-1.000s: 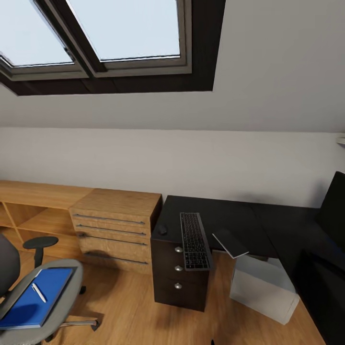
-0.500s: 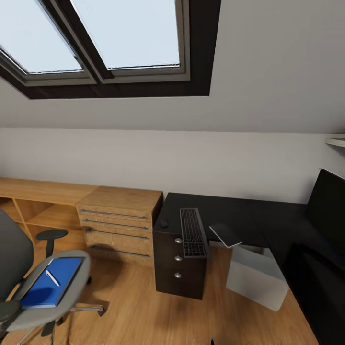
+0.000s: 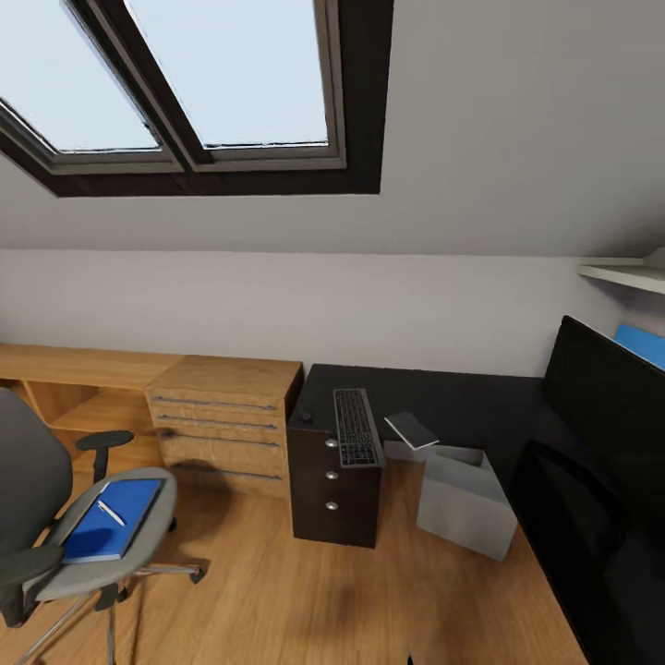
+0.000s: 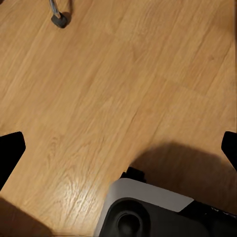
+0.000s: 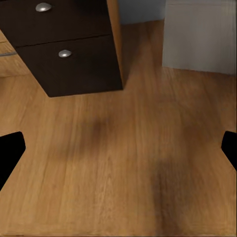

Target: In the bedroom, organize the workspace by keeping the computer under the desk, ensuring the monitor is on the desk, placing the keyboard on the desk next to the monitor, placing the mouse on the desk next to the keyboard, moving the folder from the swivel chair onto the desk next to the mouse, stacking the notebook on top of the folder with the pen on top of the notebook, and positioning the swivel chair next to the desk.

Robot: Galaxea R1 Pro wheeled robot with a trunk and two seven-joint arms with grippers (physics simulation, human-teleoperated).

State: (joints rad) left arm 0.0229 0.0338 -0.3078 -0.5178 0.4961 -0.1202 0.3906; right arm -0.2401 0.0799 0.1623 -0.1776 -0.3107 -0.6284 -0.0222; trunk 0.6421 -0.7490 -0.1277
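- Centre of the head frame: black bench (image 3: 443, 402) carrying keyboard (image 3: 356, 427), mouse (image 3: 306, 417) just left of it, dark notebook (image 3: 412, 429) overhanging the front edge.
- Lower right of centre: grey computer (image 3: 465, 500) on the floor beside the drawers.
- Right edge: black monitor (image 3: 605, 406).
- Lower left: swivel chair (image 3: 55, 540) bearing blue folder (image 3: 113, 517) with pen (image 3: 111, 513) on top.
- Left tool (image 4: 118, 150) and right tool (image 5: 118, 148): spread wide, gripping nothing, over wood floor (image 4: 113, 84).

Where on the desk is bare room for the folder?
The desk is bare behind the notebook, between the keyboard and monitor. The drawer end is crowded: mouse, keyboard, and the notebook overhanging the front edge.
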